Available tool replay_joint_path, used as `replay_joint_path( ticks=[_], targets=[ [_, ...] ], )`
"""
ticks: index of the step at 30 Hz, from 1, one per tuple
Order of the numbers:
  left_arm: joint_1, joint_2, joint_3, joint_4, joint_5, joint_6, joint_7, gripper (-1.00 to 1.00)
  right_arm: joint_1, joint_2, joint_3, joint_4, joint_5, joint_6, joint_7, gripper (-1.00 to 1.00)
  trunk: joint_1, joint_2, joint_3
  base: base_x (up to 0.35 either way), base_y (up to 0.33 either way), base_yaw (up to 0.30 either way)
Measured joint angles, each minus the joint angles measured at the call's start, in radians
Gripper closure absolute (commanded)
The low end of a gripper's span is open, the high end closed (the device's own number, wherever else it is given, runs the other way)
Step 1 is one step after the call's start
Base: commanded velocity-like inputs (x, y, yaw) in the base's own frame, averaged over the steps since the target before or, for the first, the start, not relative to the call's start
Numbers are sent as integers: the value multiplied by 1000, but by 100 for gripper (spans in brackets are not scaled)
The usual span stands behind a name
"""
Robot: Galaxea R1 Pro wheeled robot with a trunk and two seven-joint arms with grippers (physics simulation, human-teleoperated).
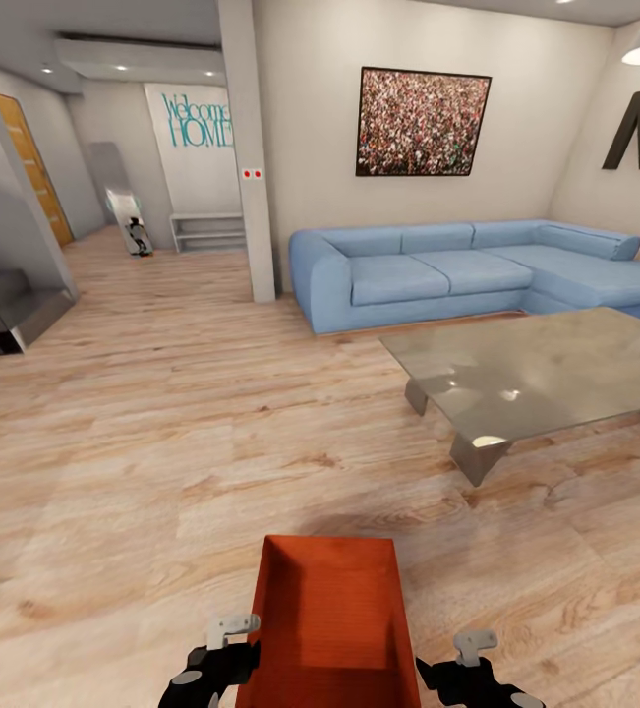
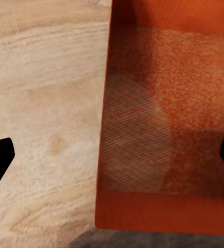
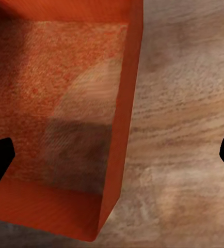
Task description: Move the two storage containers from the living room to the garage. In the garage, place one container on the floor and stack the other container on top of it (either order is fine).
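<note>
Head view: left gripper sits at the left wall of one orange-red storage container, right gripper just beside its right wall. Left to right beyond: stairs, wood door, "Welcome HOME" sign, pillar, crowd picture, blue sofa, glass coffee table. So this is the living room, plank floor everywhere.

Left wrist view: fingers wide apart, one on each side of the container wall, straddling, not clamped. Right wrist view: the same, spread across the opposite wall.

Step, as I judge: grasping the bin for carrying to the garage. Next: both grippers must pinch their walls, then lift level.

Container: shallow, lidless, rectangular, plain tapered walls, empty, seemingly on the floor right before the robot.
</note>
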Motion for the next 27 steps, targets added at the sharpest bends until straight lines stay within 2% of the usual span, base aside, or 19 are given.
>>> replay_joint_path(
  ticks=[13,27],
  targets=[
    [0,0,0,0,0,0,0,-100,0,2,0,0,-1,0,0,-100,0,0,-1,0,0,0],
    [0,0,0,0,-1,1,5,-100,0,2,0,15,-5,0,12,-100,54,-98,-61,0,0,0]
  ],
)
